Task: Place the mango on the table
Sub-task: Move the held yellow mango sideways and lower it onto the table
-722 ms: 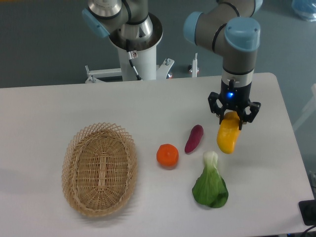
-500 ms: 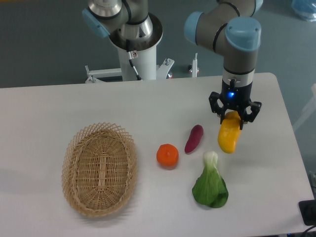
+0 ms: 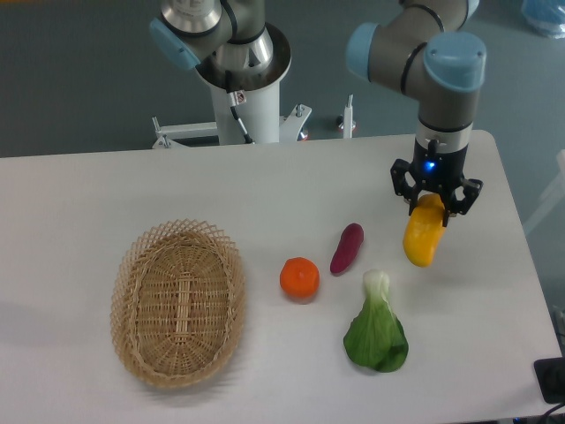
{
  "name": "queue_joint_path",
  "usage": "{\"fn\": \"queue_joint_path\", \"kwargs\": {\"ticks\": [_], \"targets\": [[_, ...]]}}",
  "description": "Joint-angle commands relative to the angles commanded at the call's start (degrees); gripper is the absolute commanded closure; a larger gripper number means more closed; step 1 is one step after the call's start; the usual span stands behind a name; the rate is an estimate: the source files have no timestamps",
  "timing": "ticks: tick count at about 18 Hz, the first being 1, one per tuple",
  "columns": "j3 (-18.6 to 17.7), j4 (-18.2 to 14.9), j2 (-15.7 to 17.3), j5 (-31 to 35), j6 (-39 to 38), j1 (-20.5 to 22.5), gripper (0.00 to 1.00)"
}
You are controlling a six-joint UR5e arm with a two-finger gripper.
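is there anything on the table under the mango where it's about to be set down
Nothing visible is. The pincer holds the elongated yellow mango over a bare patch of the flat white table. The green leafy bok choy and slim purple sweet potato lie apart from it, nearer the wicker basket side.

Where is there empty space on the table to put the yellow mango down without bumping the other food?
The gripper holds the mango near the table's right side. Bare room lies right of it, out to the table's edge, and behind it too. It is crowded to the left, where the sweet potato, orange and bok choy cluster. The basket fills the front left.
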Motion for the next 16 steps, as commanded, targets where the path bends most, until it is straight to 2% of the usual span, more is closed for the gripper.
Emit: {"fn": "queue_joint_path", "kwargs": {"ticks": [4,7,11,14,15,16], "targets": [[-0.26,6.15,-5.1,0.09,1.96,0.98,0.52],[-0.44,6.86,-7.21,0.09,1.61,1.15,0.52],[-0.35,7.04,-8.1,0.09,1.61,1.5,0.5],[-0.44,6.95,-8.19,0.09,1.61,1.77,0.45],[-0.44,6.95,-8.27,0.09,1.52,1.77,0.43],[-0.44,6.95,-8.36,0.09,1.52,1.77,0.33]]}}
